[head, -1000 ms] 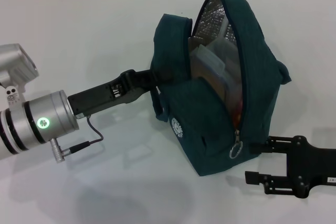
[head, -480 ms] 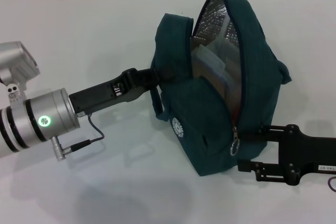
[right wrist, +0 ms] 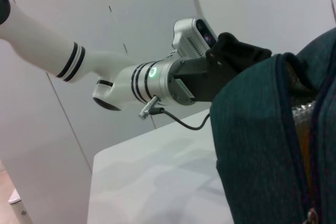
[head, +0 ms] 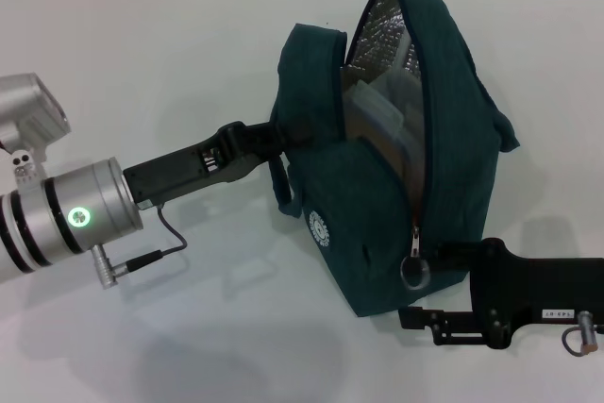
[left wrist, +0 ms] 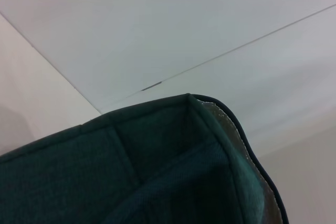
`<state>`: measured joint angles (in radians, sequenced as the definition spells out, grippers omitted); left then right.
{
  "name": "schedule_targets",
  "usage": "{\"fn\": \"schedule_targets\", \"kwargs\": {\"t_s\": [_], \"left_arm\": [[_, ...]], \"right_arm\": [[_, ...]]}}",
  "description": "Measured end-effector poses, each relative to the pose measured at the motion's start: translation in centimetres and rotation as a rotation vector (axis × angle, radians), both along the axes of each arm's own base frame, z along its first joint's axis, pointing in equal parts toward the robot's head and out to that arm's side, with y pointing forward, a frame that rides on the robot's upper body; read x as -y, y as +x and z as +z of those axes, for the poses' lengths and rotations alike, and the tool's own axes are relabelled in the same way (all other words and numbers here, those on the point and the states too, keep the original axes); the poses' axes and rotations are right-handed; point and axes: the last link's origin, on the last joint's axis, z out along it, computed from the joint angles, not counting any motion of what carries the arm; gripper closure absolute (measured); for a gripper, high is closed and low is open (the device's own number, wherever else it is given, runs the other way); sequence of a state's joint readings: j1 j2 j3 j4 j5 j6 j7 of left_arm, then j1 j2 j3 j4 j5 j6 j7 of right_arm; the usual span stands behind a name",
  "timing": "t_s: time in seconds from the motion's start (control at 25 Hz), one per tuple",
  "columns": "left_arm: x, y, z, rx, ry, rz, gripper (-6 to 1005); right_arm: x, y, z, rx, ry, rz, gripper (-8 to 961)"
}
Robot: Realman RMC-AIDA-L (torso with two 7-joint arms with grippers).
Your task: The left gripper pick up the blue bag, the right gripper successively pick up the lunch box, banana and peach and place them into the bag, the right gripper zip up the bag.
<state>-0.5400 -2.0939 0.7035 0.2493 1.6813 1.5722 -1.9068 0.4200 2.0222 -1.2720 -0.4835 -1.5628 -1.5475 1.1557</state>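
The blue bag [head: 377, 224] stands upright on the white table with its zip open, showing the silver foil lining [head: 382, 30]. My left gripper [head: 271, 143] is shut on the bag's left side, its fingertips hidden in the fabric. The lunch box [head: 373, 110] sits upright inside the bag. The banana and peach are hidden. My right gripper [head: 417, 285] is open at the bag's lower front corner, and the silver ring zip pull [head: 414, 271] hangs by its upper fingertip. The right wrist view shows the bag [right wrist: 262, 150] and the left gripper [right wrist: 233, 56] against it.
The white table [head: 170, 63] stretches around the bag to a pale back wall. The left arm's silver wrist [head: 80, 214] with its cable reaches in over the table's left part. The left wrist view shows only the bag's rim [left wrist: 157, 124] and wall.
My right gripper has slid left along the table to the bag's front corner, so its upper fingertip is now by the zip pull. The left arm and bag have stayed put.
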Motion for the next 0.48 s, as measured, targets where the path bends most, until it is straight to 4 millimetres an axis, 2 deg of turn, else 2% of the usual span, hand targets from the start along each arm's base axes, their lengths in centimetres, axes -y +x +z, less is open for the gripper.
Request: {"fn": "schedule_targets", "kwargs": {"t_s": [0.48], "left_arm": [[0.13, -0.16, 0.01, -0.001, 0.0, 0.004, 962]], "right_arm": [[-0.18, 0.19, 0.45, -0.018, 0.036, -0.016, 295]]}}
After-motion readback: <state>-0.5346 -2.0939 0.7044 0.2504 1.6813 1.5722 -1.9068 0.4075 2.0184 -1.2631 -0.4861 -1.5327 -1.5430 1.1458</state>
